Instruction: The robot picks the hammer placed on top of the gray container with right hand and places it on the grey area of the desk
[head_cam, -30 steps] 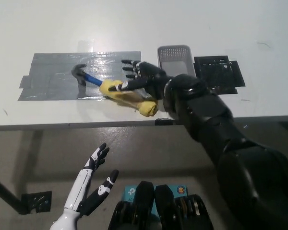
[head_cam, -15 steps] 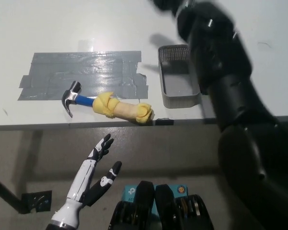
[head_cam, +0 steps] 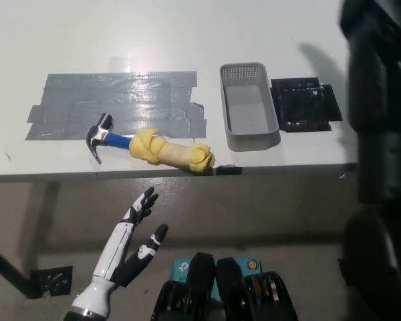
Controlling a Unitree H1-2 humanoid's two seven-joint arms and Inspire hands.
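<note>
The hammer [head_cam: 147, 147] lies flat near the desk's front edge, its dark head and blue neck across the front edge of the grey taped area [head_cam: 113, 107] and its yellow padded handle pointing right. The grey container [head_cam: 248, 116] stands just to its right and holds nothing. My black right arm [head_cam: 377, 100] rises along the right edge of the picture; its hand is out of frame. My white left hand [head_cam: 130, 244] rests below the desk edge at lower left, fingers apart, holding nothing.
A black square pad [head_cam: 304, 104] lies on the white desk right of the container. The desk's front edge [head_cam: 187, 175] runs across the middle of the picture. A black floor bracket [head_cam: 50, 281] sits at lower left.
My right hand let go of the hammer, which now lies across the front edge of the grey area, mostly off it. The arm then lifted away up and to the right, uncovering the container and black pad.
</note>
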